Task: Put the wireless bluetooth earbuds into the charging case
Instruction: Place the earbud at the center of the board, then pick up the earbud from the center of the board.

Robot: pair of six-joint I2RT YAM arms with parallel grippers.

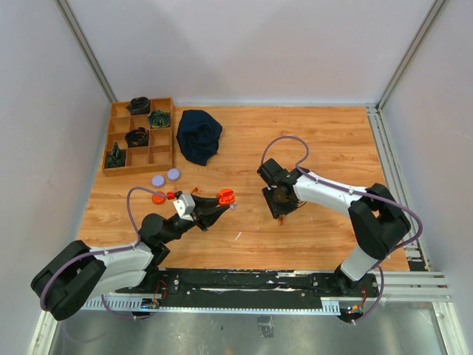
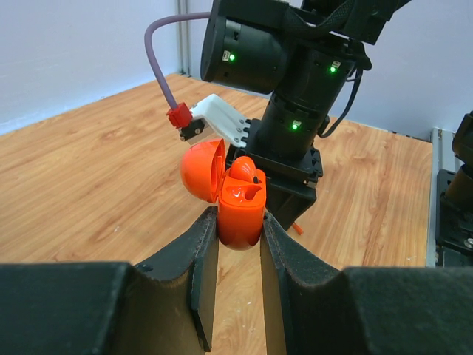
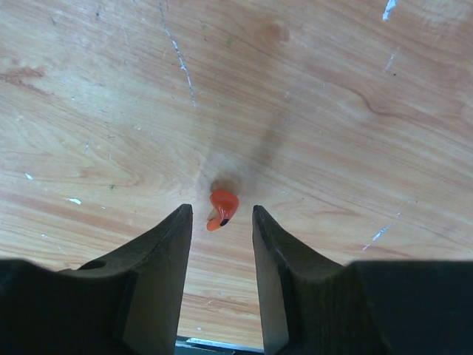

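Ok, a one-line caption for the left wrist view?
Left gripper clamps an open orange charging case, lid flipped back, with the right arm close behind.

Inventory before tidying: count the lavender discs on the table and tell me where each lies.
2. In the top view, one lavender disc lies just below the wooden compartment tray; the other sits beside it, to its right. No others show.

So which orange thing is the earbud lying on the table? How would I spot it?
Start at the wooden table and find the right gripper, open and pointing down. The earbud lies on bare wood right in its gap. It is a tiny orange-red bean with a dark tip, far smaller than the open orange case held in the left gripper.
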